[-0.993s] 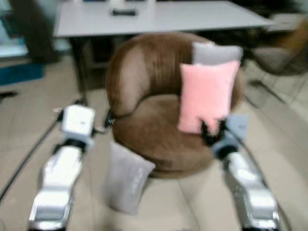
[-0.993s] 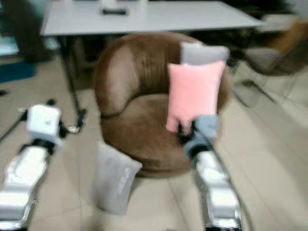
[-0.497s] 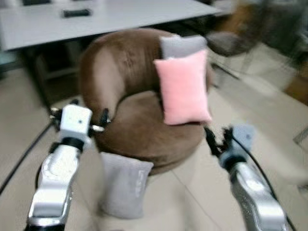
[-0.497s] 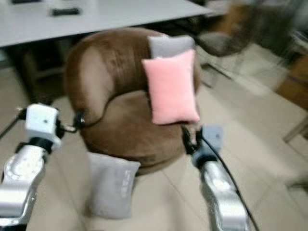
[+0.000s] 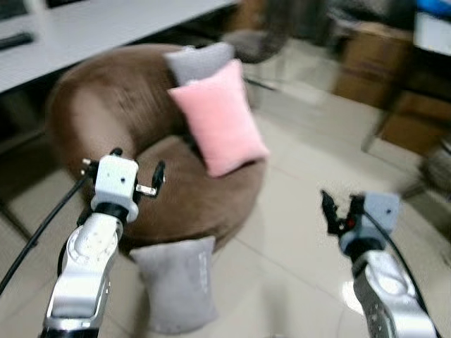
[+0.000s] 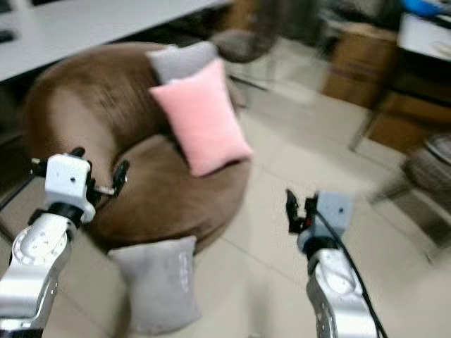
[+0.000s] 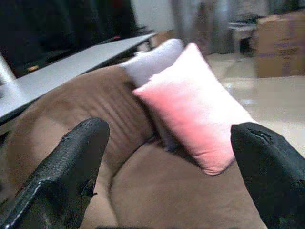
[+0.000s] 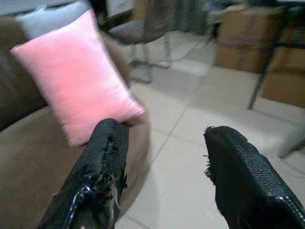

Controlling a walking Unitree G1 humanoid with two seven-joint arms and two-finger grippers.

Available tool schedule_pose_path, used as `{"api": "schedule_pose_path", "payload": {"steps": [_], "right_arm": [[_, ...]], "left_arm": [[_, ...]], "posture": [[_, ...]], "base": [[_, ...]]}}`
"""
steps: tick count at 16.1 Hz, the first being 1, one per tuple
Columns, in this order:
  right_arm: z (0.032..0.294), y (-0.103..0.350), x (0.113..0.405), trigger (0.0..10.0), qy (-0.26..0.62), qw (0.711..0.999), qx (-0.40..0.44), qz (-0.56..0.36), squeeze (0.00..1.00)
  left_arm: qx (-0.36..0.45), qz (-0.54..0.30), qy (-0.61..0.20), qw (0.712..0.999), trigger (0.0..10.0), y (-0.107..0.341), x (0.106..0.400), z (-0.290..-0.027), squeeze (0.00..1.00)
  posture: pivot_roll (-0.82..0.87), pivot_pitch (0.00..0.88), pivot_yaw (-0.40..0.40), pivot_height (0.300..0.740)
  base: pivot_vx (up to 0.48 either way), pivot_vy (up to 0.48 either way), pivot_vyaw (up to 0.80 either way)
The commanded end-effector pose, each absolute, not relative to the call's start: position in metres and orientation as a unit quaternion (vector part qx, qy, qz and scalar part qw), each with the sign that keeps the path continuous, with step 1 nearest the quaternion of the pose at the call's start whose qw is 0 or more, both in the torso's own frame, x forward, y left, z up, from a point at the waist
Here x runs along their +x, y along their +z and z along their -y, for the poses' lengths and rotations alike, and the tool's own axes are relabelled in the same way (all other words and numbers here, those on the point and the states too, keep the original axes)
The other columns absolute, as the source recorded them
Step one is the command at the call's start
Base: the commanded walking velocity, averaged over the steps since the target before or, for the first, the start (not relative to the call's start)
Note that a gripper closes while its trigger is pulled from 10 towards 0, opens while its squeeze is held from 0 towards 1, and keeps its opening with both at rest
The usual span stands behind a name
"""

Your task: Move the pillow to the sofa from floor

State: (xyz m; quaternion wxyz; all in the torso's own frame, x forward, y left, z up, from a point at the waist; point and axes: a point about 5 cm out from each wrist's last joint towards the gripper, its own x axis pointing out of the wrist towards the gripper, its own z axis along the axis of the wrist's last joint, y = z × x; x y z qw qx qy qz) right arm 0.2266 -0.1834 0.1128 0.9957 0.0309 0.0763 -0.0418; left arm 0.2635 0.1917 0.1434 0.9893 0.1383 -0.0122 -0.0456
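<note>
A pink pillow leans upright against the back of the round brown sofa chair, with a grey pillow behind it. Another grey pillow stands on the tiled floor, leaning against the chair's front. My left gripper is raised over the chair's seat, open and empty. My right gripper hangs open and empty over the floor to the right of the chair, apart from the pink pillow.
A grey table stands behind the chair. Cardboard boxes and dark furniture legs stand at the back right. A black cable runs along my left arm. Bare tiled floor lies to the right of the chair.
The camera has swung to the right, so the chair and pillows have slid left in view. My right gripper has drawn back from the pink pillow, which stays on the chair.
</note>
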Motion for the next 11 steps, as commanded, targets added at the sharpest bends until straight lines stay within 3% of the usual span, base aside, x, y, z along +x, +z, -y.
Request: {"api": "schedule_pose_path", "payload": {"steps": [1,7,11], "right_arm": [[0.192,0.113,0.223,10.0,-0.061,0.994,0.021,-0.083,0.00],[0.190,0.114,0.236,10.0,-0.074,0.994,0.009,-0.075,0.00],[0.173,0.109,0.235,10.0,-0.027,0.996,0.014,-0.084,0.00]], "left_arm": [[0.134,0.014,-0.055,0.989,10.0,0.143,0.265,-0.187,0.00],[0.131,0.013,-0.057,0.990,10.0,0.142,0.265,-0.185,0.00],[0.134,0.014,-0.056,0.989,10.0,0.144,0.263,-0.187,0.00]], "posture": [[0.05,0.000,0.018,0.740],[0.05,0.000,0.013,0.740],[0.07,0.000,0.007,0.740]], "base": [[0.000,0.386,-0.80],[0.000,0.384,-0.80],[0.000,0.383,-0.72]]}}
